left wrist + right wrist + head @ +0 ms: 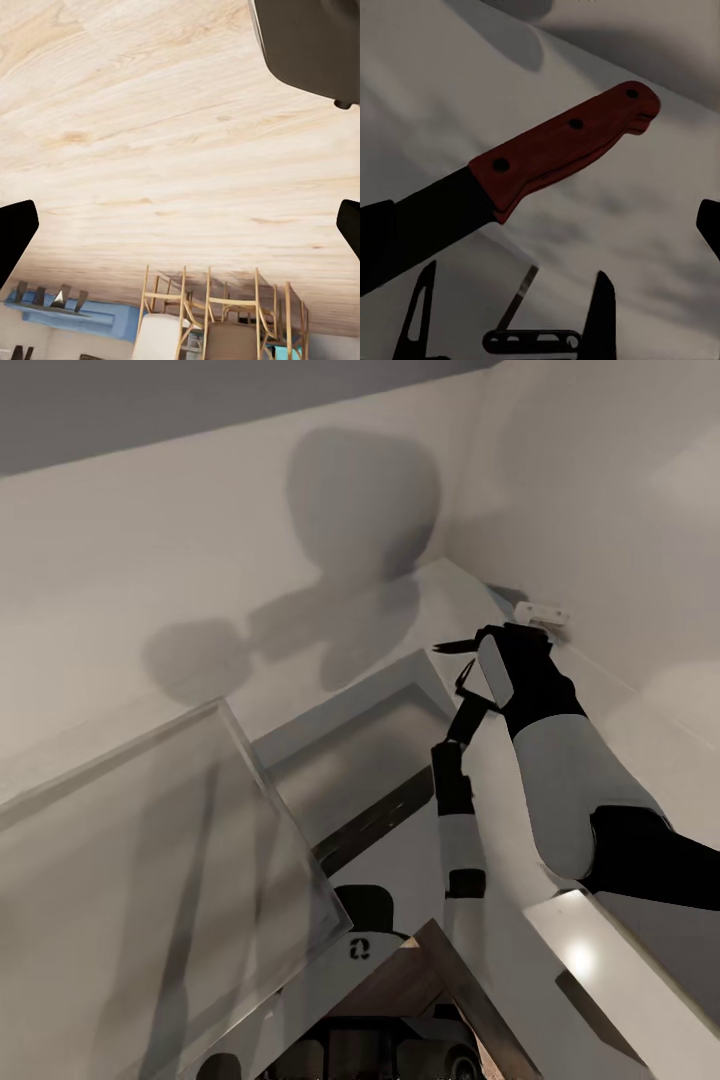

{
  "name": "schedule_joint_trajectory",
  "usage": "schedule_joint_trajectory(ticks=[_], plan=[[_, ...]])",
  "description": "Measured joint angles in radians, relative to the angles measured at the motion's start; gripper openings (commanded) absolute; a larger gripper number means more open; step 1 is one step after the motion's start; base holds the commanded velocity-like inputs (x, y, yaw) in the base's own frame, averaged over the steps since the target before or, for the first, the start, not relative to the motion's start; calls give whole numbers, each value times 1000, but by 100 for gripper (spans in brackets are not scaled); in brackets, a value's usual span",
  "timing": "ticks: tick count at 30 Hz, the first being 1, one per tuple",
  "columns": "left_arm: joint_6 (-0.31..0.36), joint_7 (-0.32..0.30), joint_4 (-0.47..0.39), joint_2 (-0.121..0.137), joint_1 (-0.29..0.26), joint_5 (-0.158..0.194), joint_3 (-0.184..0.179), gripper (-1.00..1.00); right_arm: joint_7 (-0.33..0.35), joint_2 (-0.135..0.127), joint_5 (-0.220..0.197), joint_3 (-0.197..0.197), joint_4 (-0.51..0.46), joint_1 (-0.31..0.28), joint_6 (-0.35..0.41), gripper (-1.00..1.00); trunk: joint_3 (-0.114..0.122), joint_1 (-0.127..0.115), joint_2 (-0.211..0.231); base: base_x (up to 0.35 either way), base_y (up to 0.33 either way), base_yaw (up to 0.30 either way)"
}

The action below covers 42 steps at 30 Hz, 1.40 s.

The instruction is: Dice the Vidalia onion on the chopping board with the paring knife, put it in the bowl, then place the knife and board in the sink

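Note:
The paring knife (562,146) has a red handle and a dark blade, and it lies across the gap between my right gripper's (542,225) fingers. Those fingers stand wide apart at the picture's edges, so the gripper is open. In the head view the right gripper (468,665) is raised, with its dark fingers sticking out, above the grey recessed sink (370,745) and the pale countertop (600,680). I cannot tell whether the knife rests on anything. My left gripper (184,229) is open over a light wooden floor. The onion, the bowl and the diced onion are out of view.
The head view is strongly tilted toward a pale wall corner. A translucent pane (150,880) rises on one side. A brown wooden panel (430,965) shows low down; I cannot tell whether it is the chopping board. A small white object (541,612) sits near the corner. Wooden chairs (217,315) stand on the floor.

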Motion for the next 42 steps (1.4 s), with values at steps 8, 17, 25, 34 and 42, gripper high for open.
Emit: schedule_joint_trajectory(ticks=[8, 17, 25, 34, 42], plan=[[0, 0, 0, -1, 0, 0, 0, 100, -2, 0, 0, 0, -100, 0, 33, 100, -13, 0, 0, 0, 0, 0], [0, -1, 0, -2, 0, 0, 0, 100, -1, 1, -1, 1, -196, 0, 91, 100, -27, 0, 0, 0, 0, 0], [0, 0, 0, -2, 0, 0, 0, 100, 1, 2, -1, 2, -198, 0, 95, 100, -40, 0, 0, 0, 0, 0], [0, 0, 0, -2, 0, 0, 0, 100, 1, 2, -1, 2, -198, 0, 95, 100, -55, 0, 0, 0, 0, 0], [0, 0, 0, -2, 0, 0, 0, 100, 0, 2, 0, 4, -199, 0, 95, 100, -66, 0, 0, 0, 0, 0]])
